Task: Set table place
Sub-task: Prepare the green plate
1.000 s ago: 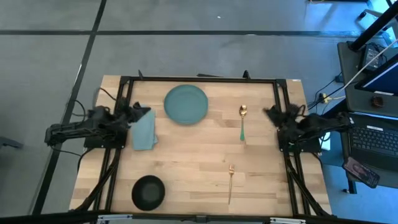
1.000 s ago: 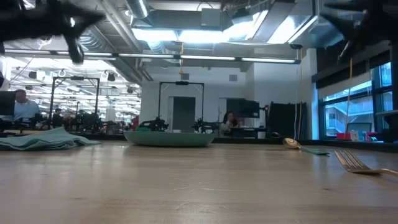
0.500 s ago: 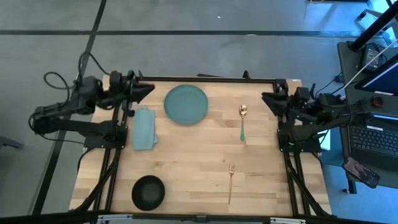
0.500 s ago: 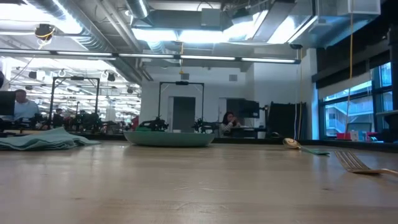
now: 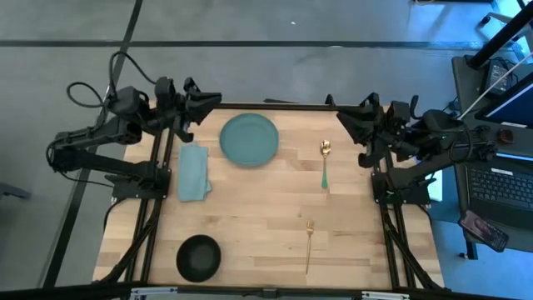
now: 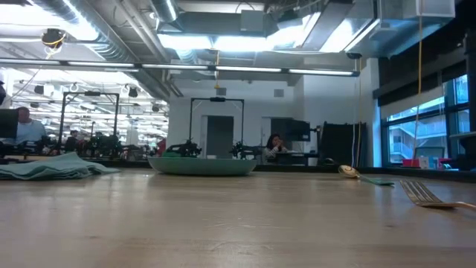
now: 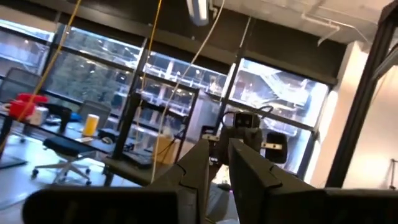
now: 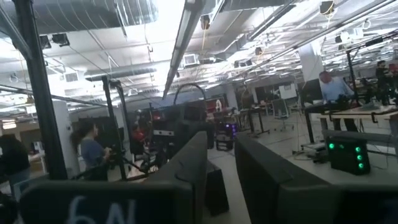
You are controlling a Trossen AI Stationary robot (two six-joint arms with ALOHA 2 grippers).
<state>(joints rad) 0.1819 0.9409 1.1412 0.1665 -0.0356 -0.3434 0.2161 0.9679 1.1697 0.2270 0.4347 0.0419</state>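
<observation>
A teal plate [image 5: 249,139] lies at the table's far middle, and it also shows in the low view [image 6: 202,165]. A folded teal napkin [image 5: 193,172] lies to its left. A black bowl [image 5: 199,257] sits at the near left. A gold spoon with a teal handle [image 5: 325,164] lies at the far right, and a gold fork [image 5: 308,242] lies nearer. My left gripper [image 5: 216,99] is raised over the far left corner, slightly open and empty. My right gripper [image 5: 340,119] is raised at the far right, slightly open and empty. Both wrist views [image 7: 216,146] [image 8: 221,140] look level into the room.
The wooden table [image 5: 266,208] has a black rail frame along its left, right and far sides. A desk with a keyboard and a phone [image 5: 487,187] stands past the right edge. People sit in the room beyond the table [image 6: 274,145].
Both arms have unfolded from a low resting pose at the table's sides. Each gripper has risen and moved toward the far edge, and now points level toward the table's middle. The left gripper has left the place beside the napkin. Nothing on the table has moved.
</observation>
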